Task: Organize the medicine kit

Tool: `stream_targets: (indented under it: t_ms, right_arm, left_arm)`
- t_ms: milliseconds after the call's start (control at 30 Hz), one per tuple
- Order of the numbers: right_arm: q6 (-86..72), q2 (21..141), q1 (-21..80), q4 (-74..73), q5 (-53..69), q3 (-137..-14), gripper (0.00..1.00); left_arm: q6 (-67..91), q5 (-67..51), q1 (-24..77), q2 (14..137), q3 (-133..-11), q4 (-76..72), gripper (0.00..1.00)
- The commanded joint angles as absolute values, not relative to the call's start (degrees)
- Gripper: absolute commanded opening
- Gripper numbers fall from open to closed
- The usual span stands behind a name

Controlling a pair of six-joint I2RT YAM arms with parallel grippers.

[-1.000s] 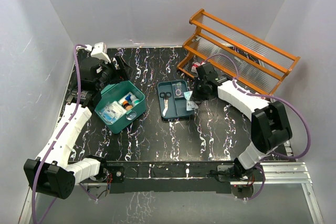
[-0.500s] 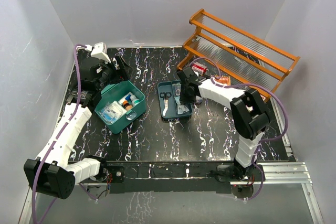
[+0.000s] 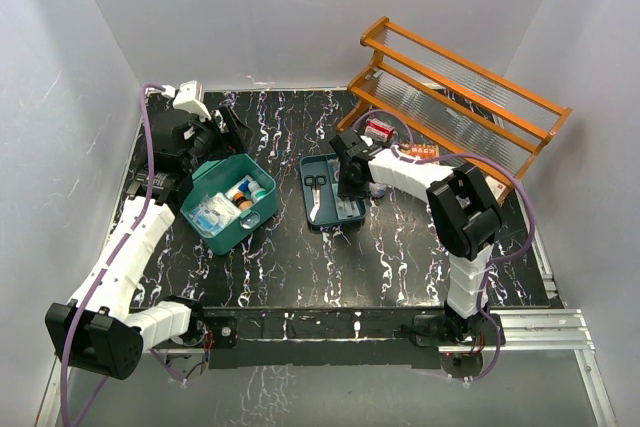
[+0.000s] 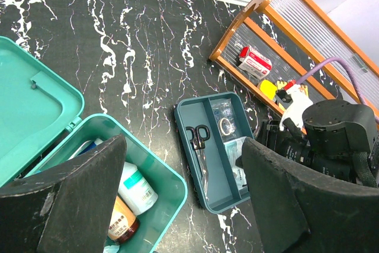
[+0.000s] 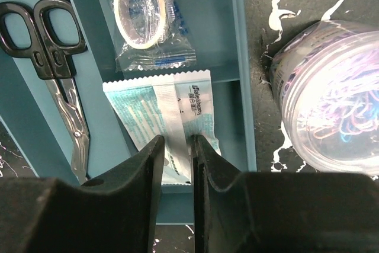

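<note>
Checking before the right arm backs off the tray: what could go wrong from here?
1. The right gripper has its jaws only narrowly apart at the near end of the sachet in the insert tray; the sachet may cling and lift out as the arm rises.
2. A clear round container stands close beside the tray's outer wall, next to the fingers; a sideways retreat could knock it.
</note>
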State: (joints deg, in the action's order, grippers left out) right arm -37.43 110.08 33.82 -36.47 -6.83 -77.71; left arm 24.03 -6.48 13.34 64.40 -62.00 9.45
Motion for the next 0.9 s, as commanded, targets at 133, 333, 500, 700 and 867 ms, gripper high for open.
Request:
stream_targets:
  t_ms: [133,333,500,700,867]
  right_arm:
    - [-36.12,108.72,34.59,-38.76,-10.42,-82.79,0.24]
    - [-34.29,109.55,34.82,-39.2,-12.21,-85.41,0.24]
    - [-33.07,111.82,34.83,-39.81,-12.8,-86.48,0.23]
    - [-32.22,113.67,34.86,-39.7,-12.18,-85.59,0.23]
    - [-31.34,114.54,34.81,-39.38,-11.85,-85.05,0.22]
  left_arm:
    - [23.71,-6.59,13.36,63.78,-63.18,9.05,0.78]
    - [23.55,-6.42,13.39,63.64,-63.28,9.23,0.78]
    - [23.47,-6.38,13.41,63.59,-63.34,9.32,0.78]
    - [23.42,-6.33,13.36,63.63,-63.37,9.4,0.78]
    - [23.44,-6.41,13.37,63.72,-63.28,9.32,0.78]
